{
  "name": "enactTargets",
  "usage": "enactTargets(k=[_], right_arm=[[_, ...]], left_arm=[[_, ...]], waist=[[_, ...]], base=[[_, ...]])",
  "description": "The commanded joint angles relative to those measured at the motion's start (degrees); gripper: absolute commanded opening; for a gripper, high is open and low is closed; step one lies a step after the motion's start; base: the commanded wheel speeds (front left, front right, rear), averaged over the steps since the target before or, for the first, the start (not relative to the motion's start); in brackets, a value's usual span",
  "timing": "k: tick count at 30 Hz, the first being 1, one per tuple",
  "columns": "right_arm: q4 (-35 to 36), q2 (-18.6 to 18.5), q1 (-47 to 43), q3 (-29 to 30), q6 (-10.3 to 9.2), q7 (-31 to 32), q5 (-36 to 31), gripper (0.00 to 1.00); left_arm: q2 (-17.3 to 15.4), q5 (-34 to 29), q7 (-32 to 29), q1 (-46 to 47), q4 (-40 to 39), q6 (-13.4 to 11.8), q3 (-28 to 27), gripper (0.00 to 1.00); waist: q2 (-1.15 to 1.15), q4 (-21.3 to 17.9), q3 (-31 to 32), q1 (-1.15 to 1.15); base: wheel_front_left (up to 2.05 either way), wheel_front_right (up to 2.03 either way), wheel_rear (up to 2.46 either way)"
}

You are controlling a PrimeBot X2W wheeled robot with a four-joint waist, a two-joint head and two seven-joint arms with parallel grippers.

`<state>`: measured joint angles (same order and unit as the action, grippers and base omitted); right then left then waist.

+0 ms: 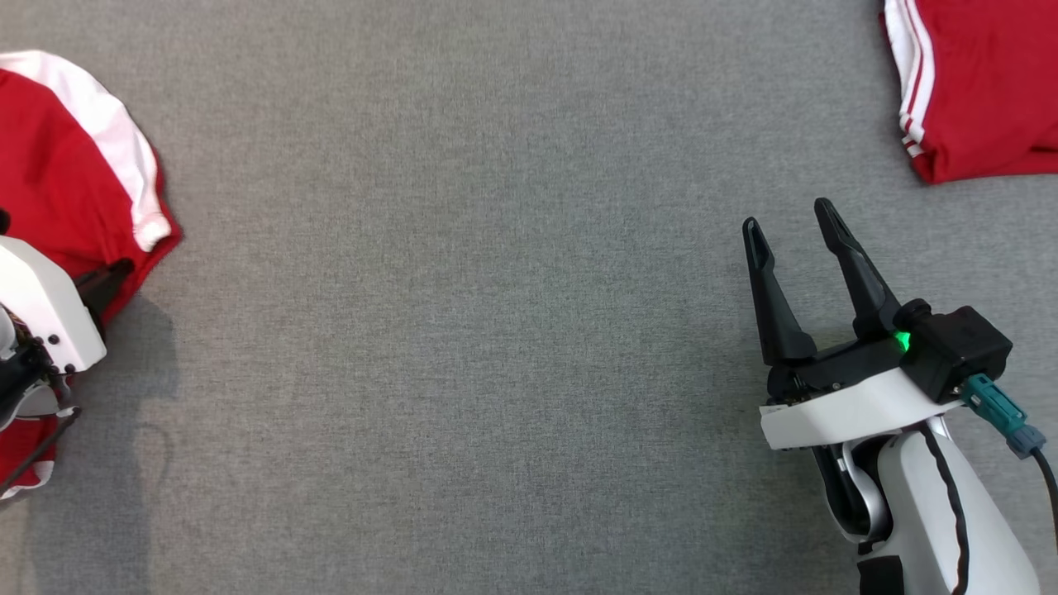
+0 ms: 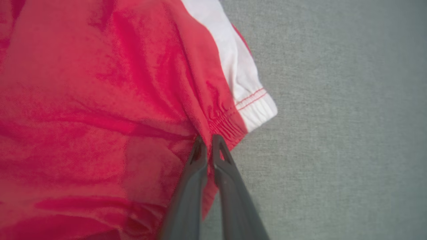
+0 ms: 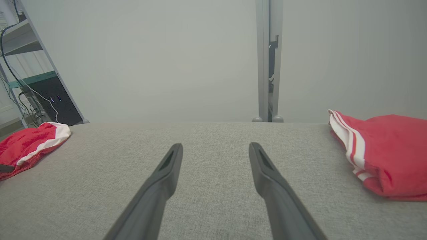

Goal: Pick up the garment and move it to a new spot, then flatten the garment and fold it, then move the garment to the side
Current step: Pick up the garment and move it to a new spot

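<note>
My left gripper was pinched shut on the red-and-white garment at its gathered hem, at the grey table's far left edge. Bare table lay to its right. My right gripper hung wide open and empty, well apart.

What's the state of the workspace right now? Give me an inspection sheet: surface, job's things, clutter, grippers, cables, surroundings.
Surface: grey fabric tabletop, bare across the middle.
Job's things: rumpled red garment with a white stripe, at the robot's left edge.
Clutter: second red garment with white stripes, looks folded, far right.
Grippers: left gripper shut on the rumpled red garment near its elastic hem; right gripper open, holding nothing, over bare surface.
Cables: dark cable with a teal plug at the right wrist; loose wires by the shelf.
Surroundings: pale wall, metal post, shelf unit beyond the table.
</note>
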<state>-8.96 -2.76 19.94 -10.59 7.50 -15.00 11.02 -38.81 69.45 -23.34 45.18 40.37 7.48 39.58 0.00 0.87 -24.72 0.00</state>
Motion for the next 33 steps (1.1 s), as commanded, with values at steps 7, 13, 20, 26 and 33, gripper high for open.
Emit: enactTargets(k=[7,13,20,26,33], right_arm=[[-0.6,-0.3,-1.4,-0.4,0.00,-0.3,1.9,1.00],[-0.7,-0.3,-3.3,0.0,0.00,-0.3,3.4,1.00],[-1.0,-0.3,-5.7,0.7,0.00,-0.3,4.7,1.00],[-0.3,-0.3,-7.7,2.9,0.00,-0.3,4.7,1.00],[0.7,-0.3,-8.8,4.7,0.00,-0.3,4.1,1.00]], left_arm=[[-1.6,4.2,2.0,0.2,-4.5,0.0,1.3,0.00],[-5.1,8.7,0.7,-1.7,-12.6,0.0,2.0,0.00],[-6.2,12.0,0.0,-3.7,-20.1,0.0,2.9,0.00],[-3.2,11.8,1.9,-6.0,-24.6,0.0,5.1,0.00],[4.6,10.3,6.1,-5.1,-23.8,-1.5,6.2,0.00]], waist=[[0.00,-1.9,5.4,0.00],[0.00,-4.6,9.8,0.00],[0.00,-8.4,13.8,0.00],[0.00,-13.2,16.4,0.00],[0.00,-17.3,16.6,0.00]], base=[[0.00,0.00,0.00],[0.00,0.00,0.00],[0.00,0.00,0.00],[0.00,0.00,0.00],[0.00,0.00,0.00]])
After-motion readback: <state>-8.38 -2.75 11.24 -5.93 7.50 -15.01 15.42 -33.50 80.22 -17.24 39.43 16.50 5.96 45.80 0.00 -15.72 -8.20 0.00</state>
